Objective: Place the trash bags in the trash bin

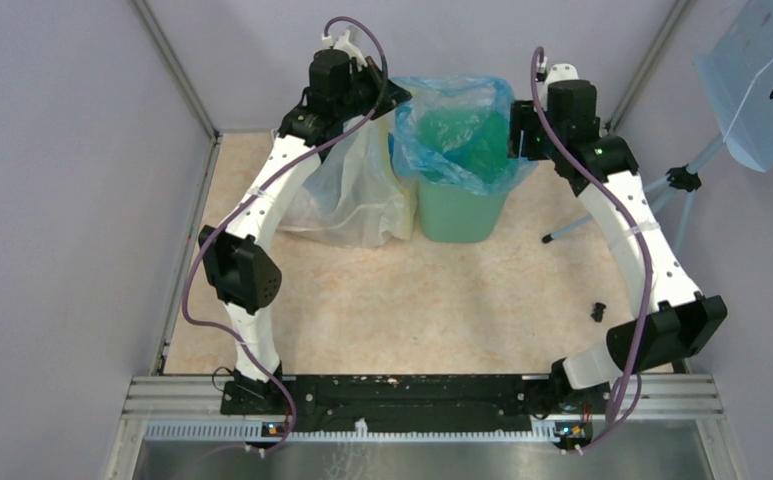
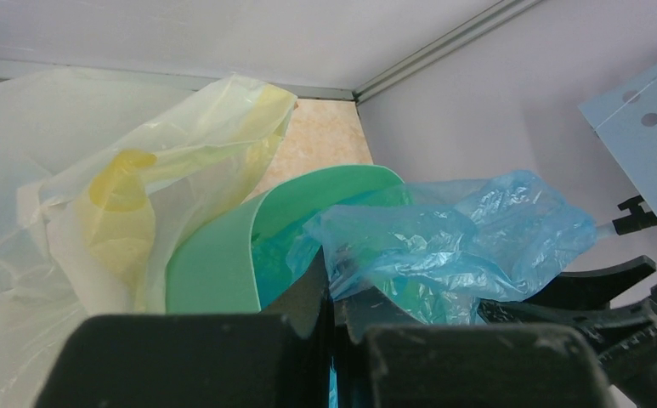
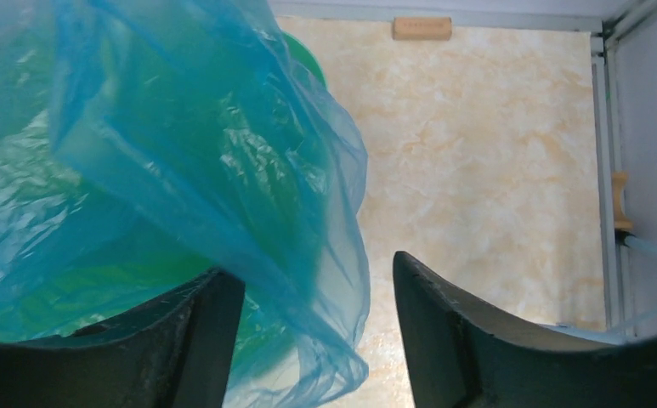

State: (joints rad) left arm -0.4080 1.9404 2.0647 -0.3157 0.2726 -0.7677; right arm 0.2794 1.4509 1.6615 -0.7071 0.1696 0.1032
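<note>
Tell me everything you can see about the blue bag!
The blue bag is thin, crinkly, see-through plastic. It sits inside the green bin, lining it, with its open top puffed up and spilling over the rim. The left gripper looks pinched shut on one edge. The right gripper is open, with a fold of the bag hanging between its fingers.

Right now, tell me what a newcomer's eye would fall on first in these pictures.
The crinkly blue trash bag billows over the mouth of the mint-green bin at the far middle of the table. The left gripper is pinched shut on the bag's left edge, while the right gripper stands open at its right edge. A clear-and-yellowish sack slumps right beside the bin's left side.
</note>
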